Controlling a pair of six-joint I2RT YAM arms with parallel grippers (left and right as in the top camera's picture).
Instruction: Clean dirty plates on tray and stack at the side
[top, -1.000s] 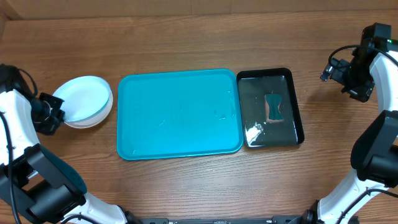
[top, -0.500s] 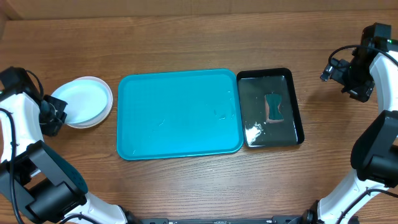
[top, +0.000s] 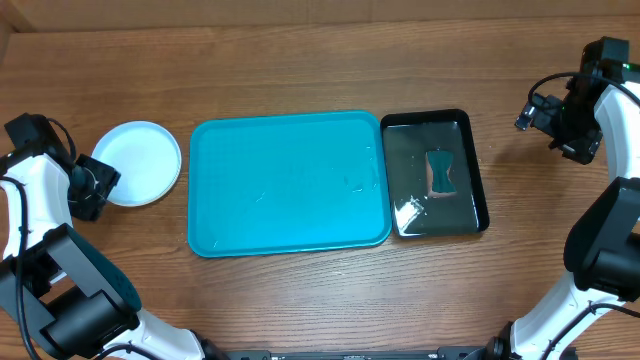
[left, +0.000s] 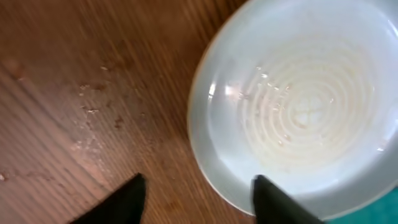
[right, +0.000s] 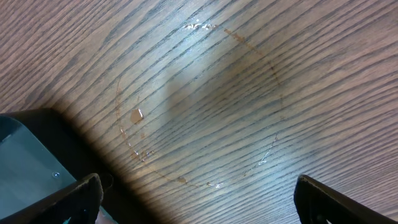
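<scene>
Wooden bench (top: 300, 60). On it, left to right: stacked white plates (top: 140, 160); turquoise tray (top: 288, 180), apart from the plates; black tray (top: 410, 160), just beside the turquoise one. Faint ring mark (right: 199, 106) near the black tray.

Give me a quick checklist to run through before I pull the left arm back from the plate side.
1. Left hand grips nothing: ok, jaws apart at the plate's rim.
2. White plate sits on another white plate beside the tray, apart from it: ok.
3. No plates on the tray: ok.
4. Other plates stacked under the white one: at least one.
5. Right hand is empty: ok, open over bare wood.
6. Sponge lies in the black tray: ok.
</scene>
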